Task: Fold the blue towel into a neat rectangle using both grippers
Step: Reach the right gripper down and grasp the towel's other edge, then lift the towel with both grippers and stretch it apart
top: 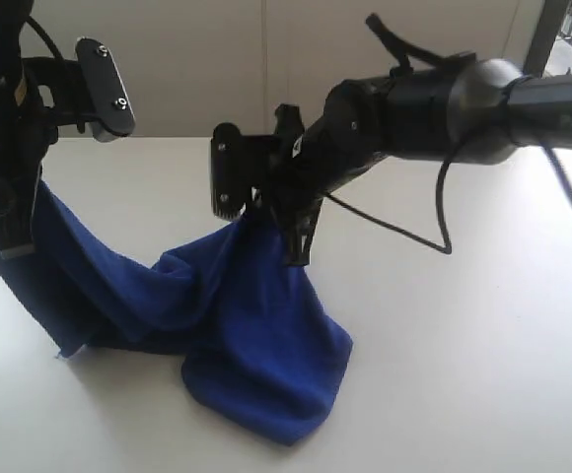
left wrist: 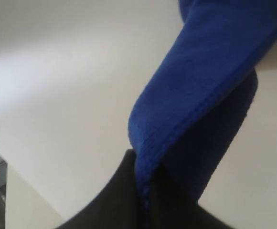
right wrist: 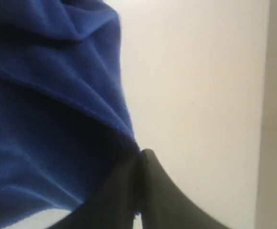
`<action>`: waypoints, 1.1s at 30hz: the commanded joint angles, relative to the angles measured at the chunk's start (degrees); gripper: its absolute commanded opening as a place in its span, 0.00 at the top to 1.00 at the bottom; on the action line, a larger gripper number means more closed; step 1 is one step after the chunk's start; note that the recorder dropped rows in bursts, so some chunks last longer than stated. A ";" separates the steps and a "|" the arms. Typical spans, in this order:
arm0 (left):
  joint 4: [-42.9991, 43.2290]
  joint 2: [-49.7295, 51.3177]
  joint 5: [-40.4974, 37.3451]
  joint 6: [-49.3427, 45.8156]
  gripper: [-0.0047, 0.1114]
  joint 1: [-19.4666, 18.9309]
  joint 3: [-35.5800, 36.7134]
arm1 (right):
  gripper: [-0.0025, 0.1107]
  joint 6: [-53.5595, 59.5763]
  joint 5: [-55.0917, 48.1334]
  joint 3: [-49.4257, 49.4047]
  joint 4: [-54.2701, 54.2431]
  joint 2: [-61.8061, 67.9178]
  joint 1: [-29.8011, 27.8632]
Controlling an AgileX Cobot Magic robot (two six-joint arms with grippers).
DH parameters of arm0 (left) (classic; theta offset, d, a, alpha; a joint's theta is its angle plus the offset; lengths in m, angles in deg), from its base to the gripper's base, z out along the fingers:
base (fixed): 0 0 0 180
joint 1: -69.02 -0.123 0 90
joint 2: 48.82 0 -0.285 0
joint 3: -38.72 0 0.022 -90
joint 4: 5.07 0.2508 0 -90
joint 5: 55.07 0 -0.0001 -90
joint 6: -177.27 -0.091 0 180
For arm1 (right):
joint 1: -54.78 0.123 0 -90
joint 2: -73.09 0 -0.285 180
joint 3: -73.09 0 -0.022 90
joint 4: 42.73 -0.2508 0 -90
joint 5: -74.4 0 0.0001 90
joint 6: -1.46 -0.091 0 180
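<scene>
Blue towel (top: 256, 335) sits centre-left in the exterior frame, half lifted off the white table (top: 464, 374). It is raised at 2 points, sags between them, and the lower lobe is bunched on the table at bottom centre.

Left gripper (top: 15, 241) hangs at the left edge, pointing down. Its fingers are clamped on the towel's stitched hem, which the left wrist view (left wrist: 143, 186) shows clearly. The cloth (left wrist: 210, 71) runs from there up to that frame's upper right.

Right arm enters from the upper right, runs roughly level to centre, then the wrist drops. Right gripper (top: 296, 251) points down with its fingers pinched together on a fold of towel. In the right wrist view (right wrist: 141, 157) blue cloth (right wrist: 43, 119) fills that frame's left side.

Hard to read:
- The left arm is cropped by the frame edge, and the towel passes behind it.
- Both wrist views are soft, and the fingers are only dark shapes.
- The pale speck at the towel's lower left corner is too small to identify.
</scene>
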 commanded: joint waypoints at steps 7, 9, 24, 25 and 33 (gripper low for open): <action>10.79 -3.75 -5.34 7.88 0.96 -0.21 0.17 | 0.98 -41.35 -17.76 0.33 41.59 -13.94 -0.01; 10.56 -5.17 -5.34 7.88 0.96 -0.21 0.17 | 0.98 -44.29 -19.91 0.33 44.79 -16.67 -0.01; -5.17 -14.14 -5.34 1.25 0.96 -0.21 0.17 | 0.98 -54.79 -40.89 -0.51 44.72 -27.71 -0.01; -6.40 -14.14 -5.34 0.11 0.96 -0.21 0.17 | 0.98 -54.79 -42.49 -0.91 43.52 -27.84 -0.01; -17.79 -15.10 -5.34 -4.53 0.96 -0.21 0.17 | 0.98 -53.79 -46.02 -1.41 38.53 -34.38 3.50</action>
